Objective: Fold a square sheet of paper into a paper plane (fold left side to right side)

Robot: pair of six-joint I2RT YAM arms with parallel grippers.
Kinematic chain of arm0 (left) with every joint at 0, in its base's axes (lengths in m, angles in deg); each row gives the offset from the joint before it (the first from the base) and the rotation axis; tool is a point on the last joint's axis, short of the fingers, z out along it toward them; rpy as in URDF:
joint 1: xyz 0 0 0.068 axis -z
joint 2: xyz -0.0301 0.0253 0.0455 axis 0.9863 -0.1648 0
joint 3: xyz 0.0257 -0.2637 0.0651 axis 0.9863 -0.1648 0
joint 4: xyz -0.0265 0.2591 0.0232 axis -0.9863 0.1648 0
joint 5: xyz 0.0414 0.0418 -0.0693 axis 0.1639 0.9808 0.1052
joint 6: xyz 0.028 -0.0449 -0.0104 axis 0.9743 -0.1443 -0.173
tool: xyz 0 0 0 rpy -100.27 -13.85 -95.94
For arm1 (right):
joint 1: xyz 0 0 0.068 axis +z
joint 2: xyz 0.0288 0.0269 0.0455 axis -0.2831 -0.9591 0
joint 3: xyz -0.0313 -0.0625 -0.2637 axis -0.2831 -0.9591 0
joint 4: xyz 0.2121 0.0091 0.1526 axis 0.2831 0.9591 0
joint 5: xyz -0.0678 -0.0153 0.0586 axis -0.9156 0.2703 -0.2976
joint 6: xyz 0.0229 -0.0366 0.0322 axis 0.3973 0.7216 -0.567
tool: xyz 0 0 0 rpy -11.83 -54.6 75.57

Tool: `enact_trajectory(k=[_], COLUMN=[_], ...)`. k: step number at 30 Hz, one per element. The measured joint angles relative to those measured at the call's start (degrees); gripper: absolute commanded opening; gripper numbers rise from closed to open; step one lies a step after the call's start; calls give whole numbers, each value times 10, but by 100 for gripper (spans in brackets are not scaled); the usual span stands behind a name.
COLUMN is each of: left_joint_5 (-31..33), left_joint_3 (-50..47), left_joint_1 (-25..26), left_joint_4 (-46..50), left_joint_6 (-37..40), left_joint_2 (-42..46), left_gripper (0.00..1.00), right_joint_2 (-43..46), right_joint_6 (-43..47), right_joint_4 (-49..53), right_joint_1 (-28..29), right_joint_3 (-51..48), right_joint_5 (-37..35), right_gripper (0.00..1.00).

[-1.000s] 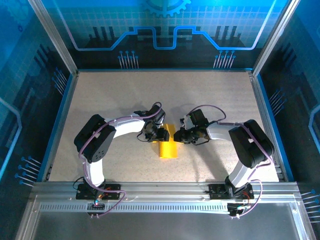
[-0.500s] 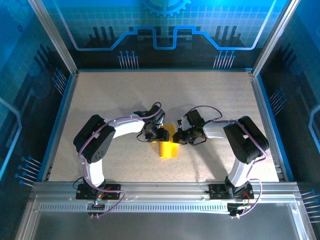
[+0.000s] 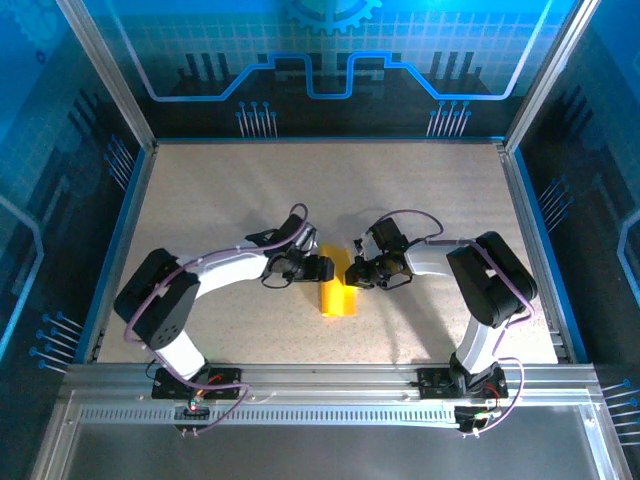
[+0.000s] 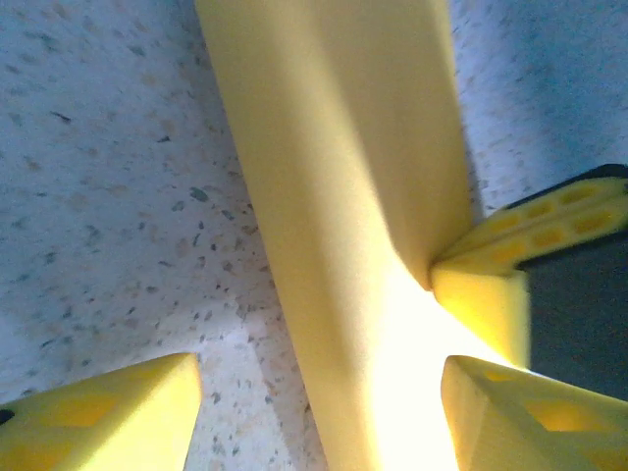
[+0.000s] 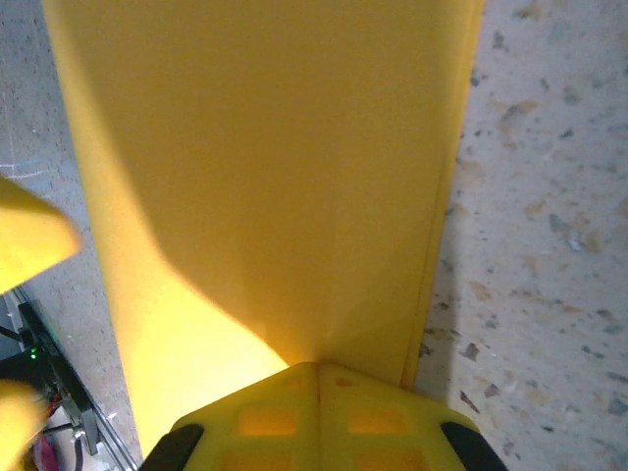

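Yellow-orange and thin, the sheet of paper [image 3: 337, 302] is folded into a narrow strip. Judge it almost weightless, limp across its width, and stiff only along its creases. It will likely slide on the speckled counter [image 3: 220, 200] at the lightest push and will take a wrong crease just as easily, so grip it by an edge or corner rather than the flat middle, and hold one end down while you work the other. The strip lies mid-counter between the two arms, with its far end lying on the counter beyond the pincers. Your right pincer [image 3: 352, 271] has its fingers pressed together at the strip's right long edge, near mid-length. In the right wrist view the paper spreads away from the closed tips [image 5: 319, 422], and it puckers toward them, which reads as a real pinch on the edge. Your left pincer [image 3: 318, 268] stands wide. In the left wrist view its two fingers [image 4: 108, 417] straddle the strip, one on either side, with paper running between them and bare counter showing under the left one. It grips nothing, and it sits just beside the right pincer's tip.
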Motion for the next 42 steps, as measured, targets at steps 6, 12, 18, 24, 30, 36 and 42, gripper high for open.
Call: enact_trajectory(k=[6,12,18,24,30,36,42], left_joint_5=[-56,-109,-110,-102,-100,-96,-84], left_joint_3=[-37,-45,-47,-76,-99,-121,-134], left_joint_1=[-1,-1,-3,-21,-33,-40,-45], left_joint_4=[-82,-141,-156,-177,-197,-209,-181], left_joint_6=[10,10,9,7,-1,-1,-1], left_joint_2=[48,8,-45,-59,-61,-43,5], left_gripper=[26,16,10,7,5,3,3], right_joint_2=[-4,-11,-13,-14,-15,-15,-15], right_joint_6=[2,2,7,13,18,22,21], right_joint_4=[3,5,12,19,24,27,27], right_joint_1=[1,2,2,3,4,5,6], right_joint_3=[5,14,19,22,26,29,29], right_joint_5=[0,0,-1,-3,-6,-9,-9], right_gripper=[0,0,0,0,0,0,0])
